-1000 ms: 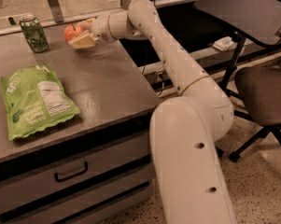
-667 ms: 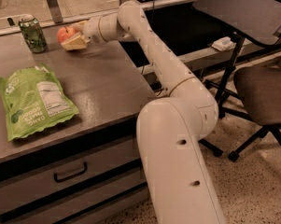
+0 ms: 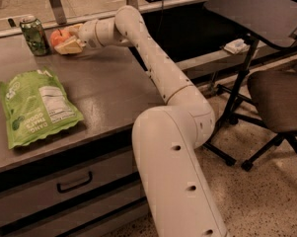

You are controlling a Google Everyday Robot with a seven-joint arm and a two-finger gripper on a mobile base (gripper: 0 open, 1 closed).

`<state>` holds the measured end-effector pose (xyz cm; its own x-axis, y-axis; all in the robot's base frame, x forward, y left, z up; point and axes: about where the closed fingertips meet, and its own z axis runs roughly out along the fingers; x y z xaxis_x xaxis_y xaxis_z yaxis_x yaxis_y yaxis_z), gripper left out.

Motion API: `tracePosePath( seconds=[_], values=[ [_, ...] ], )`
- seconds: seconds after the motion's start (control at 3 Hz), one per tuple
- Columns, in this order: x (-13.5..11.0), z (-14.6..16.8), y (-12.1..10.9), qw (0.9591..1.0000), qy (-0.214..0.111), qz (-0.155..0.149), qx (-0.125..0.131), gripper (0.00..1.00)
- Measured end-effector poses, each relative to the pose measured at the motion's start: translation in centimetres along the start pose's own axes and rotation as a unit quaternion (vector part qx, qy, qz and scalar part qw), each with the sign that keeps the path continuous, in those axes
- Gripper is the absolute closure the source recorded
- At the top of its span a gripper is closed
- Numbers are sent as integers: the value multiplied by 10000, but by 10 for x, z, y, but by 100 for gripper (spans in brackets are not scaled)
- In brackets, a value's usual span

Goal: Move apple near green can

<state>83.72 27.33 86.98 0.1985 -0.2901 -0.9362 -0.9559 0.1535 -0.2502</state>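
Observation:
The apple [image 3: 58, 36] is red-orange and sits between the pale fingers [image 3: 70, 45] of my gripper [image 3: 65, 39] at the far left of the grey counter. The gripper is shut on the apple, low over the surface. The green can [image 3: 33, 35] stands upright with its silver top just left of the apple, a small gap between them. My white arm reaches from the lower middle up and left across the counter to the gripper.
A large flat bright-green snack bag [image 3: 34, 105] lies on the counter's front left. A drawer with a dark handle [image 3: 75, 181] is below. A black chair [image 3: 274, 90] and a dark tilted stand [image 3: 256, 11] are at the right. A rail runs behind the counter.
My gripper has carried the apple leftward along the back of the counter, closer to the green can. The can and the snack bag have not moved.

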Motion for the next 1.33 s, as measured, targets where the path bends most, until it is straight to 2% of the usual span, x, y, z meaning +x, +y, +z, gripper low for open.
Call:
tracePosePath(
  seconds=[1.33],
  values=[
    [2,14,9,9999,3,20,-105,5]
  ],
)
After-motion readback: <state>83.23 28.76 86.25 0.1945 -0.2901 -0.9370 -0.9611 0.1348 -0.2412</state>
